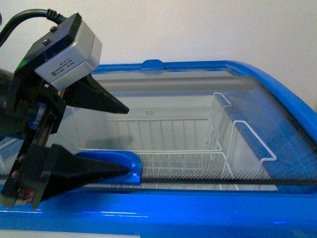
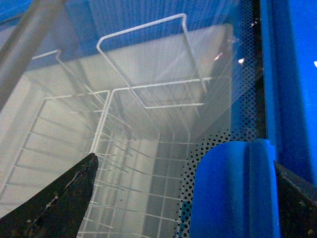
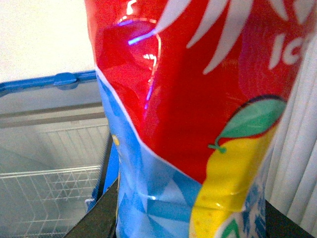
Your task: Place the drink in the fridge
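Observation:
The fridge point(image 1: 208, 208) is a white chest cooler with a blue rim, right in front of me. Its glass lid point(image 1: 277, 124) covers the whole opening, and white wire baskets point(image 1: 173, 144) sit inside. My left gripper point(image 1: 128, 140) is open at the front left. In the left wrist view point(image 2: 183, 198) its jaws stand either side of the lid's blue handle point(image 2: 233, 188), one black finger point(image 2: 64, 198) over the baskets. My right gripper point(image 3: 190, 225) is shut on the drink point(image 3: 198, 124), a packet with a red, blue and yellow label. It is not in the front view.
A pale wall stands behind the fridge. In the right wrist view the fridge's blue back rim point(image 3: 49, 82) and baskets lie to the drink's left, and a white curtain point(image 3: 302, 148) hangs to its right. The lid's dotted edge point(image 1: 198, 172) runs along the front.

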Available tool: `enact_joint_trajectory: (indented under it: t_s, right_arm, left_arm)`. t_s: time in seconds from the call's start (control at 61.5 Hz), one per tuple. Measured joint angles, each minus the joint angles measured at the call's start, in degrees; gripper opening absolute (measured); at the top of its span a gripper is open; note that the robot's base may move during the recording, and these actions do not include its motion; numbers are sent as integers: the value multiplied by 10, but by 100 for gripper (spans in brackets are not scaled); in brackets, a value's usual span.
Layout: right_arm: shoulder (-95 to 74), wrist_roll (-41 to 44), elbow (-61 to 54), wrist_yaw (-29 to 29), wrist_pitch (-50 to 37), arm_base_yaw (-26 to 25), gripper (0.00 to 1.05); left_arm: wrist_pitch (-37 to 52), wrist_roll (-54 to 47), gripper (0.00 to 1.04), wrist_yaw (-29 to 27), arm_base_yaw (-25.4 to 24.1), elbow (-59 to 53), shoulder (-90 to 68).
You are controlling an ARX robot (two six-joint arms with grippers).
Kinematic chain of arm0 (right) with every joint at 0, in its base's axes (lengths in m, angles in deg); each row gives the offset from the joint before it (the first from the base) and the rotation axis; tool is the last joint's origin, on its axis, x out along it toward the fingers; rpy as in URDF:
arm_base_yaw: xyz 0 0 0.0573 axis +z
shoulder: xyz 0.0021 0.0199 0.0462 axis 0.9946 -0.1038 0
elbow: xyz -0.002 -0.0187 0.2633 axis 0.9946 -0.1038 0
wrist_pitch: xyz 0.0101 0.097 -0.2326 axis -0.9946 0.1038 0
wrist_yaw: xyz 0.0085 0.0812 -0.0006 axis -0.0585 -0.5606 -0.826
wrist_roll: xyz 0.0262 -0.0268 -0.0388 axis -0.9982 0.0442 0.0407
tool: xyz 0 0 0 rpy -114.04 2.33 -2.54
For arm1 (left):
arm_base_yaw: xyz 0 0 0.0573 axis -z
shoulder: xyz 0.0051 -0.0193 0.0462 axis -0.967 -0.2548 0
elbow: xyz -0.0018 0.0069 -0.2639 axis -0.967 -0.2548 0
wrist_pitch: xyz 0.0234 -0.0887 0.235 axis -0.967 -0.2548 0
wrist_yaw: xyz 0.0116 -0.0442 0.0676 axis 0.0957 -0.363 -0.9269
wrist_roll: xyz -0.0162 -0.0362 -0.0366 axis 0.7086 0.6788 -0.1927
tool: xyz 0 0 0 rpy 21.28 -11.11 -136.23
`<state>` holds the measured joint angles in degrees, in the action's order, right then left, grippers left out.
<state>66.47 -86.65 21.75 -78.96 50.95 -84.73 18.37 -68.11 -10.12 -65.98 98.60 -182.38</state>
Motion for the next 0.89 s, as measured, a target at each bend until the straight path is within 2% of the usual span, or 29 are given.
enact_joint_trajectory:
  t_s: [0.179,0.244,0.341,0.634,0.699,0.796,0.894]
  right_arm:
    - [0,0,0,0,0,0,40]
    - [0,0,0,0,0,0,40]
    - [0,0,0,0,0,0,40]
    - [0,0,0,-1,0,0,40]
    - [0,0,0,1,0,0,40]
    - [0,0,0,1,0,0,40]
    - [0,0,0,0,0,0,40]
  left_arm:
    - [80,10,97,-31,-1,53,-43]
    - [126,18,97,-59,-1,70,-59]
    - [226,40,97,-141,-3,98,-91]
    - [425,95,97,-265,-13,95,-140]
    - [462,106,97,-311,-18,83,-144]
    - [536,152,97,-416,-38,53,-141]
    - [503,270,97,-502,-61,-24,-82]
